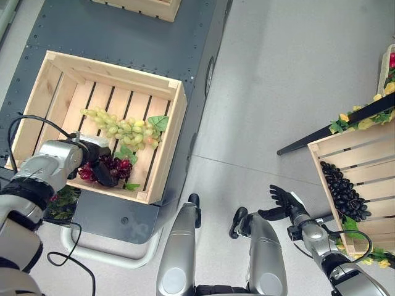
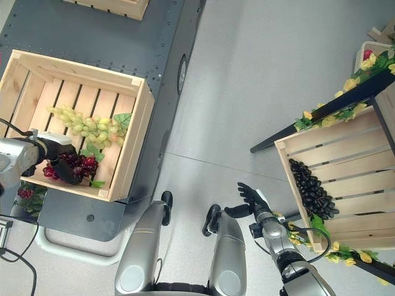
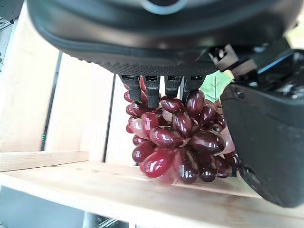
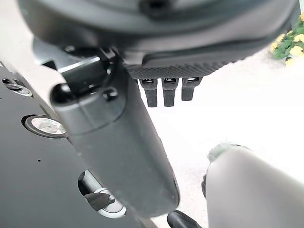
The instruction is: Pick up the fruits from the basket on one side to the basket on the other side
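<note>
Inside the left crate [image 1: 165, 154], a grape bunch [image 1: 120, 127] lies across the slatted floor, with a second bunch [image 1: 117, 166] nearer the crate's front wall, under the left hand [image 1: 92, 161]. Well to the right of the crate stands another crate [image 1: 376, 161] holding a third bunch [image 1: 344, 192]; the right hand [image 1: 285, 201] hangs between them.

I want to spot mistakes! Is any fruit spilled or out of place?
Nothing stands out. The green grapes and red grapes lie inside the left crate, the black grapes inside the right crate.
</note>
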